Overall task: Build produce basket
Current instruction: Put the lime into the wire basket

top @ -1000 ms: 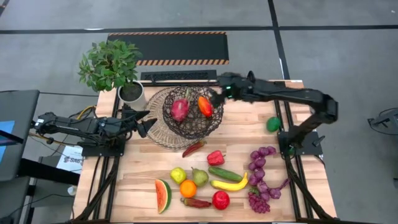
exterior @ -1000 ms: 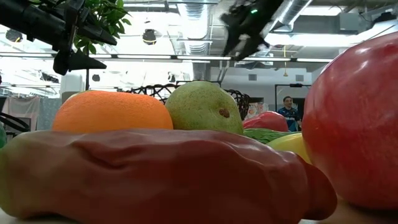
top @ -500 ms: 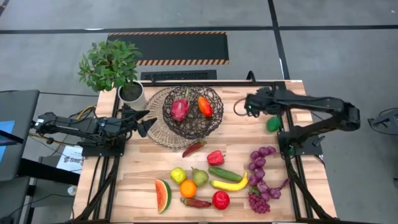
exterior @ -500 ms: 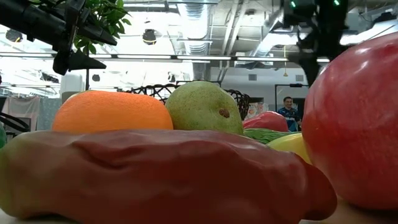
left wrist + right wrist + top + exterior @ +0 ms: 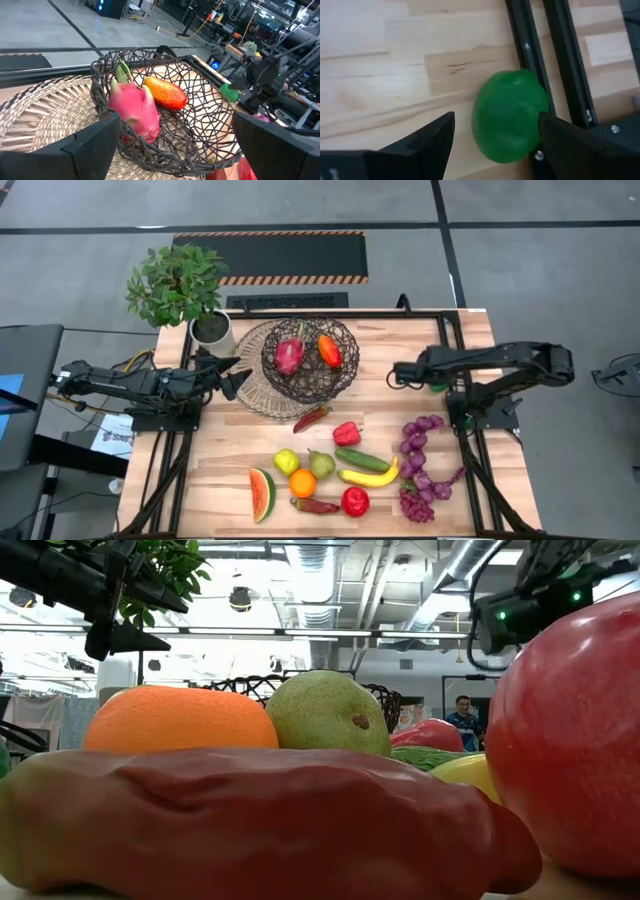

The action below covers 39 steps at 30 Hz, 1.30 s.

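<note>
On a pale wooden surface (image 5: 380, 405), the right hand (image 5: 492, 131) hangs over a green fruit (image 5: 509, 121) near the surface's right edge, beside a black rail; its fingers are spread wide, one on each side of the fruit, gripping nothing. The fruit may be a lime or a small pepper — the view is too close to tell. The left hand (image 5: 232, 376) waits at the left side, beside the woven mat (image 5: 250, 385), its fingers apart and empty.

The wire basket (image 5: 310, 360) stands on the mat at the far middle of the surface and holds a pink dragon fruit (image 5: 289, 353) and an orange-red pepper (image 5: 329, 350). A potted plant (image 5: 180, 285) stands at the far left corner. Loose at the near side lie a watermelon slice (image 5: 262, 494), an orange (image 5: 302, 482), a pear (image 5: 321, 464), a banana (image 5: 369, 476), a cucumber (image 5: 361, 459), a red apple (image 5: 355, 501) and purple grapes (image 5: 420, 465). No readable writing shows on any item.
</note>
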### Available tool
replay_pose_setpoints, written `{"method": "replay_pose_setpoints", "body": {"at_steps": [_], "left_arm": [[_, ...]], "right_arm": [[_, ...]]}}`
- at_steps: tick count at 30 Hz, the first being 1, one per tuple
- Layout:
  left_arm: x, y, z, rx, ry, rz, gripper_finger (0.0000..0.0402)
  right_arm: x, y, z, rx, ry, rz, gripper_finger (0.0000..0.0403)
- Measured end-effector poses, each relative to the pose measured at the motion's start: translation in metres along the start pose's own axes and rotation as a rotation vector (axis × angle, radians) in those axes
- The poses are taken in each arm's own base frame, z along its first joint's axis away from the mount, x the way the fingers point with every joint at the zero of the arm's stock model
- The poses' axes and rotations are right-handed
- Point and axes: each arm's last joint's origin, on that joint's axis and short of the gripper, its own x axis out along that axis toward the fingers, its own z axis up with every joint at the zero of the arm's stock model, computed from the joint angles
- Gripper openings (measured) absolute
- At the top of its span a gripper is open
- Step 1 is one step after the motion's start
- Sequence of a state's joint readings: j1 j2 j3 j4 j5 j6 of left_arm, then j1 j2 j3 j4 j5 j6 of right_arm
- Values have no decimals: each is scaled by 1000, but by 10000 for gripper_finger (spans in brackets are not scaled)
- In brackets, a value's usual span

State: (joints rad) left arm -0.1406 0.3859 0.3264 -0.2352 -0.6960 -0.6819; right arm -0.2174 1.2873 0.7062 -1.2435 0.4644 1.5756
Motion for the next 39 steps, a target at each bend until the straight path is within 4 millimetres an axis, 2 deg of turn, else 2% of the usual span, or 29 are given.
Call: {"method": "replay_pose_setpoints", "body": {"at_steps": [12,19,32,39], "left_arm": [[0,0,0,2,3,-1,368],[0,0,0,2,4,-1,368],[0,0,0,7,4,-2,368],[0,0,0,5,4,-2,368]], "right_arm": [[35,26,-9,-104,67,-250,302],[46,34,-14,-163,88,-290,279],[31,39,-12,-148,90,-184,194],[14,39,-15,-148,51,-4,192]]}}
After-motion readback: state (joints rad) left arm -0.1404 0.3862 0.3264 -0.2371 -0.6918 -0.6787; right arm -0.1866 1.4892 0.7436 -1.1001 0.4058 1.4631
